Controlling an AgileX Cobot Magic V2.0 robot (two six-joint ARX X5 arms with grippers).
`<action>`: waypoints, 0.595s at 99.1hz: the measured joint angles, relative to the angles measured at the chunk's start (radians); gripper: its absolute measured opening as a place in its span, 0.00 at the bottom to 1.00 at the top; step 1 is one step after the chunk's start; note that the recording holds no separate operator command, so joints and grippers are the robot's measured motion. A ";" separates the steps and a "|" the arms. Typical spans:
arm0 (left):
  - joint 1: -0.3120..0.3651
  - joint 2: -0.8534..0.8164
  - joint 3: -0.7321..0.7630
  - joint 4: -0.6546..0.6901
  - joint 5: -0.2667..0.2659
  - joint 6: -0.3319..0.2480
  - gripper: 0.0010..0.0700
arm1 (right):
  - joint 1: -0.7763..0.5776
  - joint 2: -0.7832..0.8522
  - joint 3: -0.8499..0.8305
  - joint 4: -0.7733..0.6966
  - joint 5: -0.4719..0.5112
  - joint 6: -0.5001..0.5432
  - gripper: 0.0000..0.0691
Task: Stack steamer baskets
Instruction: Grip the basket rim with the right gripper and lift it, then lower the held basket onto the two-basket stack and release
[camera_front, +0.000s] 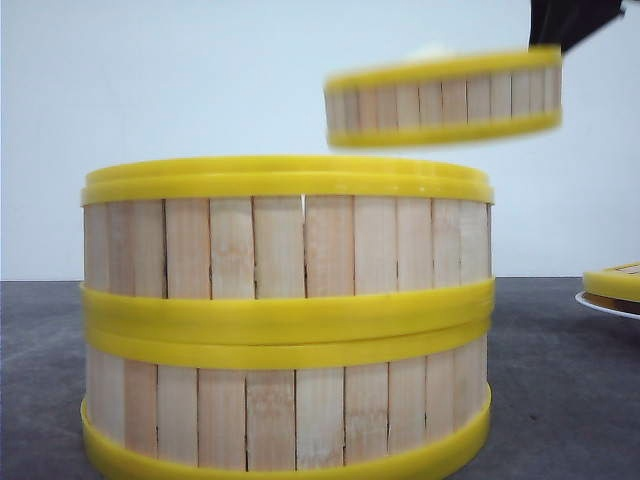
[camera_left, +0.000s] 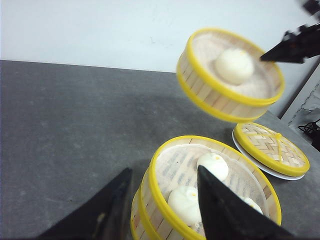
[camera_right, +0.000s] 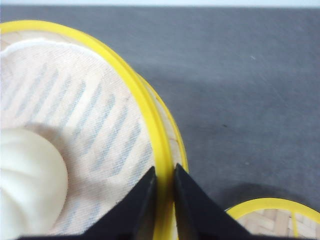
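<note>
1. My right gripper (camera_right: 164, 197) is pinched on the yellow rim of the lifted steamer basket (camera_left: 229, 75), one finger inside the wall and one outside, with the rim filling the gap between them.
2. That basket hangs in the air, slightly tilted, clear of everything beneath it. It holds one white bun (camera_left: 234, 65) on a pale cloth liner.
3. My left gripper (camera_left: 162, 200) is spread wide, its fingers apart and clasping nothing. It is held well back from the stack, though in its wrist view one finger shows over the basket's inside, the other outside its wall.
4. The stack of two steamer baskets (camera_front: 287, 320) stands on the dark grey table (camera_left: 70, 130), one basket set squarely on the other. The top one is open and holds several white buns (camera_left: 212, 165).
5. The lifted basket is above the stack and off to its right side in the front view, not over its middle.
6. Beyond the stack, a woven lid with a yellow rim (camera_left: 271, 148) lies on a white plate (camera_left: 245, 150) on the table.
</note>
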 joint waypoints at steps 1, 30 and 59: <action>0.000 0.000 0.000 0.000 0.000 0.000 0.33 | 0.002 -0.008 0.000 -0.004 -0.003 -0.003 0.05; 0.000 0.000 0.000 0.001 0.000 0.000 0.33 | 0.090 -0.184 0.001 -0.141 -0.092 -0.072 0.05; 0.000 0.000 0.000 0.001 0.000 0.000 0.33 | 0.248 -0.206 0.001 -0.208 -0.113 -0.099 0.05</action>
